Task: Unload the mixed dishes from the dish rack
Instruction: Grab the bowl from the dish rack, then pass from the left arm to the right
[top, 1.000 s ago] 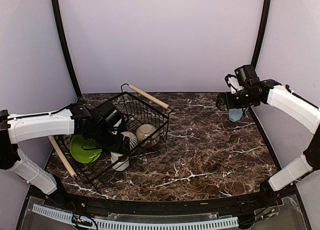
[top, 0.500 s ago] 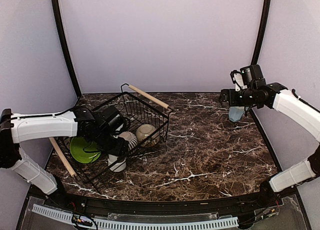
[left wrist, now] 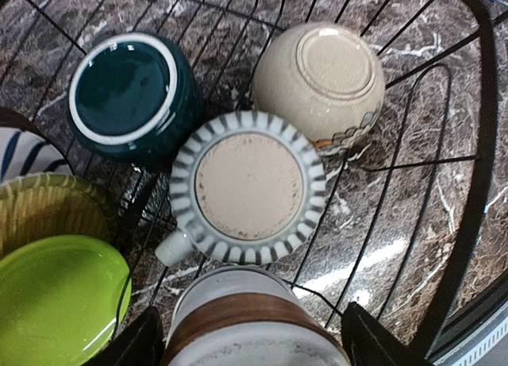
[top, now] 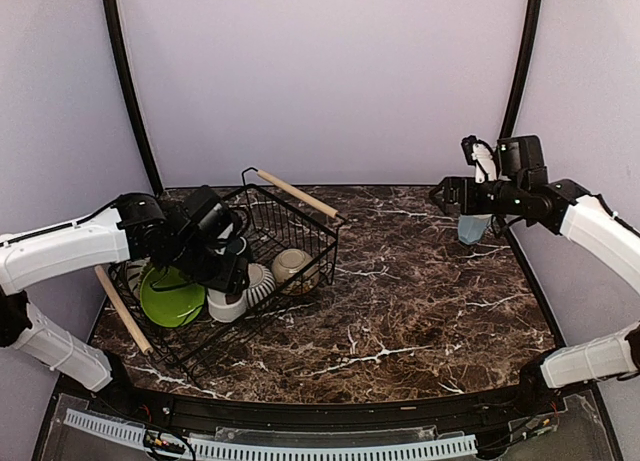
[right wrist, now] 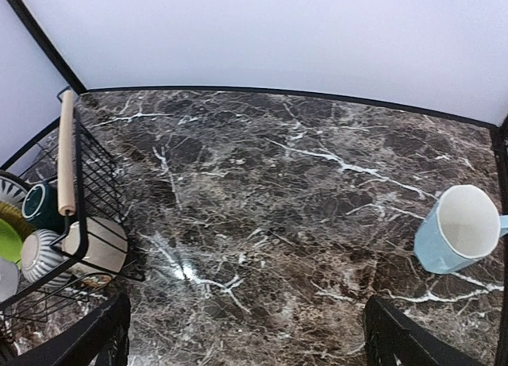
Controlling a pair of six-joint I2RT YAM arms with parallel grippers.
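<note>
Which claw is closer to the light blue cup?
Right. The right claw hangs near the light blue cup; the left claw is in the dish rack, gripping the small white cup.

Striped mug (left wrist: 248, 187), cream bowl (left wrist: 321, 76) and teal mug (left wrist: 131, 96) sit upturned in the wire dish rack (left wrist: 476, 144). Light blue cup (right wrist: 456, 229) stands well outside.
</note>
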